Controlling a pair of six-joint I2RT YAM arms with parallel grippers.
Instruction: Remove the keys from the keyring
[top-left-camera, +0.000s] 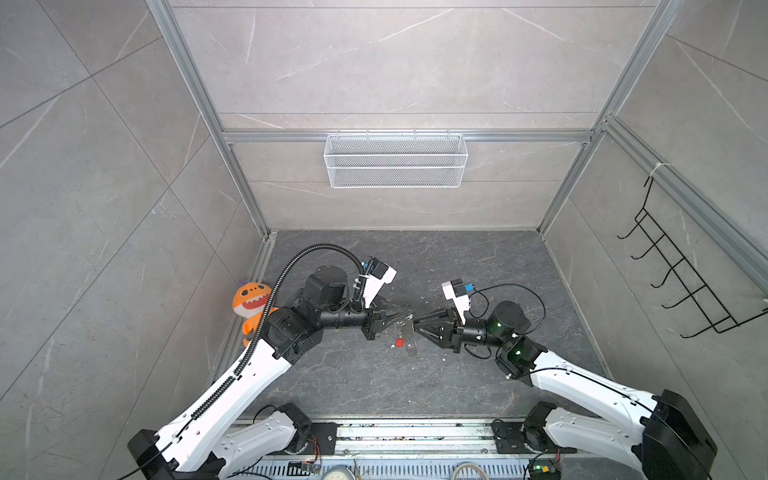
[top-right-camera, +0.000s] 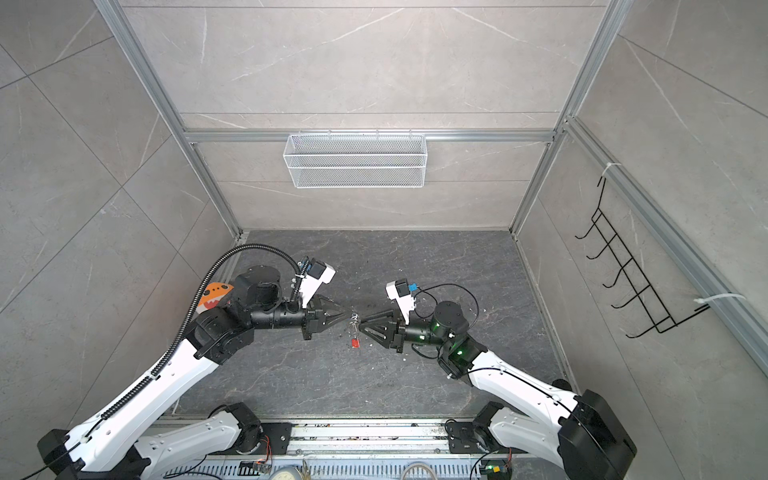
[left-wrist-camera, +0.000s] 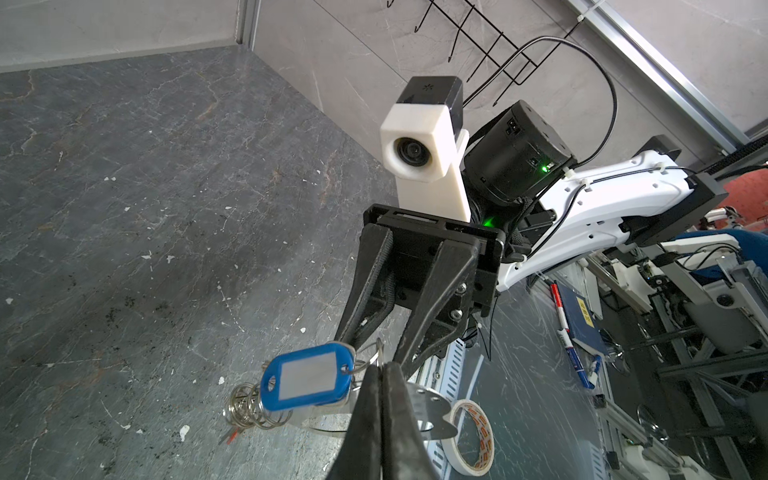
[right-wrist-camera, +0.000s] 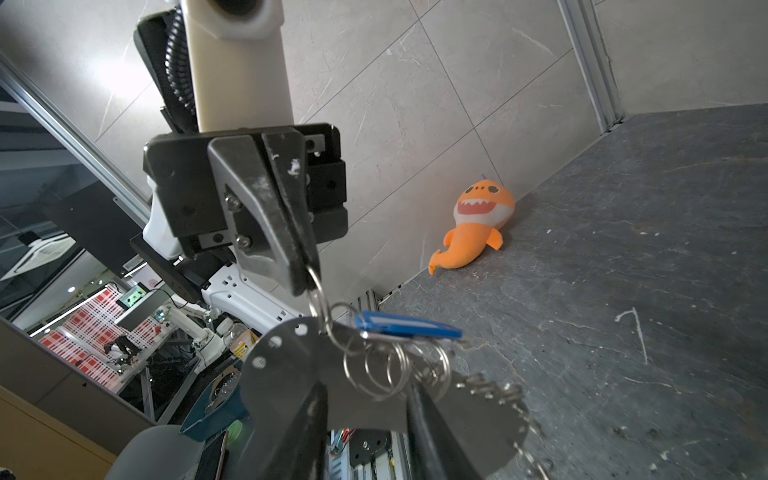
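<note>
The keyring (right-wrist-camera: 291, 374) is held up in the middle, pinched by the left gripper (right-wrist-camera: 305, 284). The right gripper (left-wrist-camera: 374, 353) is spread. The light, slippery keys (top-left-camera: 399, 342) are probably best grabbed by the blue tag (left-wrist-camera: 307, 380).

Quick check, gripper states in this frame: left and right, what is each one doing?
Left gripper: closed, pinching a ring of the keyring.
Right gripper: open, jaws apart beside the blue-tagged key, clamping nothing.
</note>
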